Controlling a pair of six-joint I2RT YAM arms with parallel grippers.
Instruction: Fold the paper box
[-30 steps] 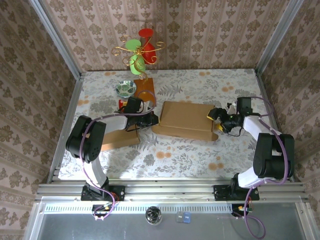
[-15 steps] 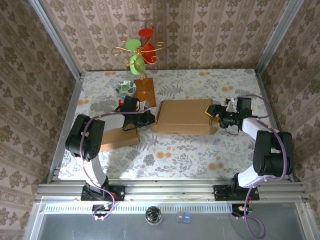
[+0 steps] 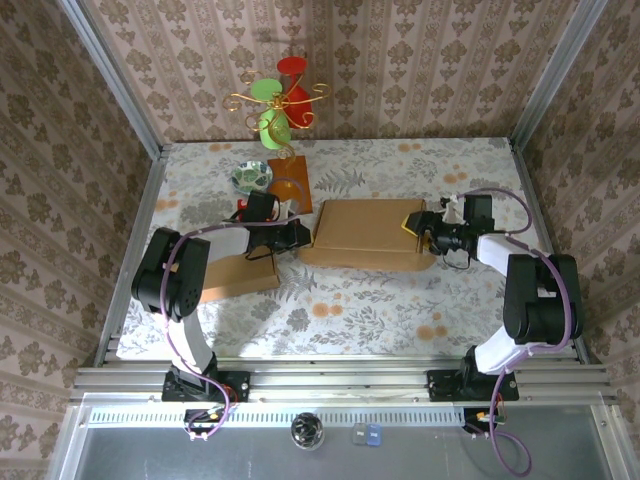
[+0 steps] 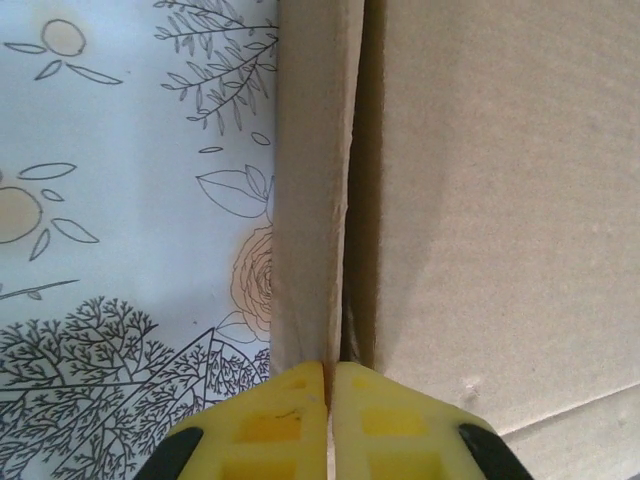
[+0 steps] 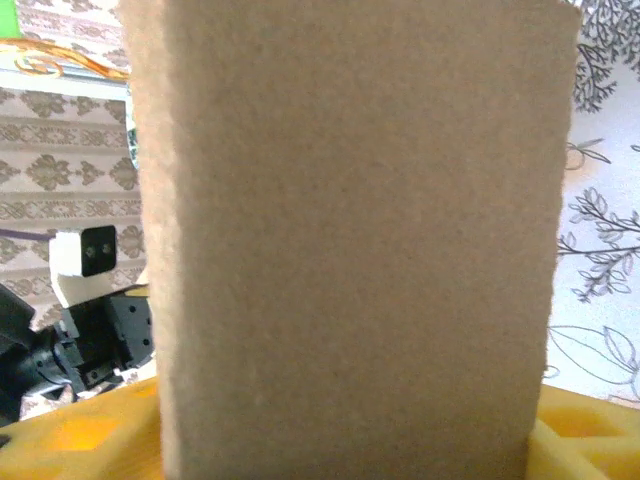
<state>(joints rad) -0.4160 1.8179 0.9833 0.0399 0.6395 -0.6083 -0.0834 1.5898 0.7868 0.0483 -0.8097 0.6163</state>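
Paper box (image 3: 365, 232) lying mid-bench, met by fingers at both ends.
The floral bench (image 3: 400, 300) is shared with a flat cardboard sheet (image 3: 235, 275) under the left arm, a wire stand (image 3: 280, 95) of red and green cups at the back, and a small patterned bowl (image 3: 251, 176) well to the left of the box's far left corner. The box's left edge is pinched between the left fingers (image 4: 270, 425), which are pressed together. A cardboard panel (image 5: 345, 230) is straddled by the right fingers (image 5: 80, 430), set apart; whether it is gripped cannot be told.
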